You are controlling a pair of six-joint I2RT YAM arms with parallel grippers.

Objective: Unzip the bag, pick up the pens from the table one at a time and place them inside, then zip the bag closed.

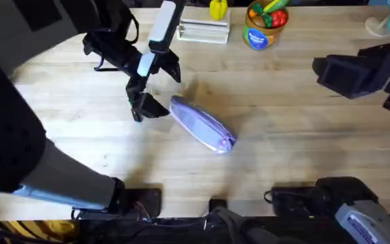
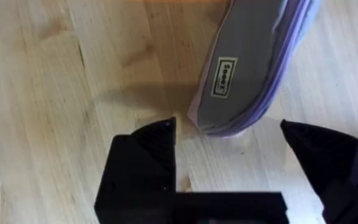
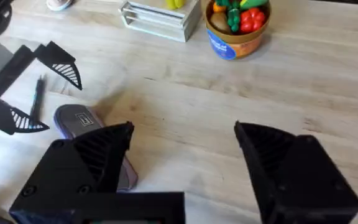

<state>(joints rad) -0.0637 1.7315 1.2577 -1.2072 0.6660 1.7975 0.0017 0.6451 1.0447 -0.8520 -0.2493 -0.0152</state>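
The table (image 1: 290, 129) is a light butcher-block top with clear plank grain, smooth and bare around the middle. The bag (image 1: 203, 124) lies there on its side at a slant, a soft lavender fabric pouch, long and rounded, with a small sewn label and the zipper line along its edge. The left gripper (image 1: 143, 107) stands just beside the far-left end of the bag, its black fingers spread wide and holding nothing; in the left wrist view the end of the pouch sits just ahead of the gap between the two fingers. One thin dark pen (image 3: 38, 94) shows in the right wrist view, lying on the wood behind those same fingers. The right gripper (image 3: 182, 149) hangs well apart at the right side, also wide and empty. I cannot tell if the zipper is already pulled. By my judgement the step in hand is taking hold of the bag: the left fingers should lower and close across its soft near end
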